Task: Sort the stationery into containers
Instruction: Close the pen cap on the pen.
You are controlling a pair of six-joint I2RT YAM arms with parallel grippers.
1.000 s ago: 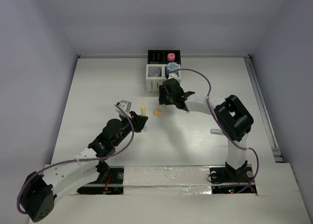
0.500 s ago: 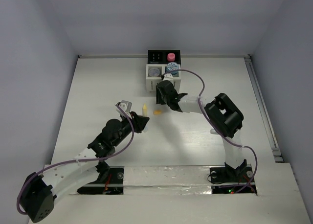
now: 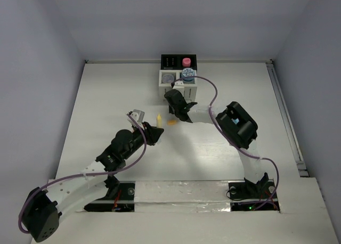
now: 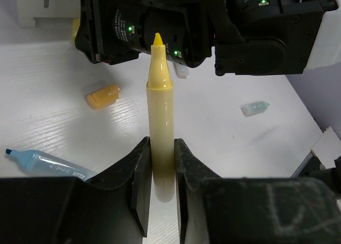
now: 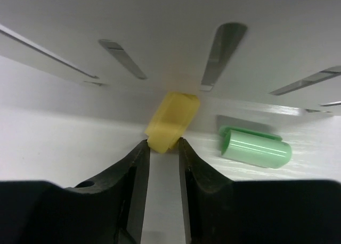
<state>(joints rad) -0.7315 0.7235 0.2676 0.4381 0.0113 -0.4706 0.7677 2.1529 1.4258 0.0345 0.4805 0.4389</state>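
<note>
My left gripper (image 4: 161, 148) is shut on an uncapped yellow marker (image 4: 160, 116), tip pointing away; in the top view the left gripper (image 3: 154, 128) hangs left of centre. My right gripper (image 5: 162, 145) is closing around the narrow end of a yellow stub (image 5: 171, 120) lying against the slatted white wall of the containers (image 5: 160, 36). A green stub (image 5: 254, 146) lies just to its right. From above, the right gripper (image 3: 173, 99) is at the front of the containers (image 3: 164, 87). An orange stub (image 3: 171, 122) lies between the two grippers.
A blue marker (image 4: 48, 161) lies on the table at the left, and a small clear cap (image 4: 254, 108) at the right. The containers hold a pink stub (image 3: 186, 62) and blue-white rolls (image 3: 187, 73). The right arm's elbow (image 3: 237, 124) is over the table's middle right.
The right gripper has moved left to the front of the containers and its jaws have partly closed around the yellow stub. The left arm has held still with the marker.
</note>
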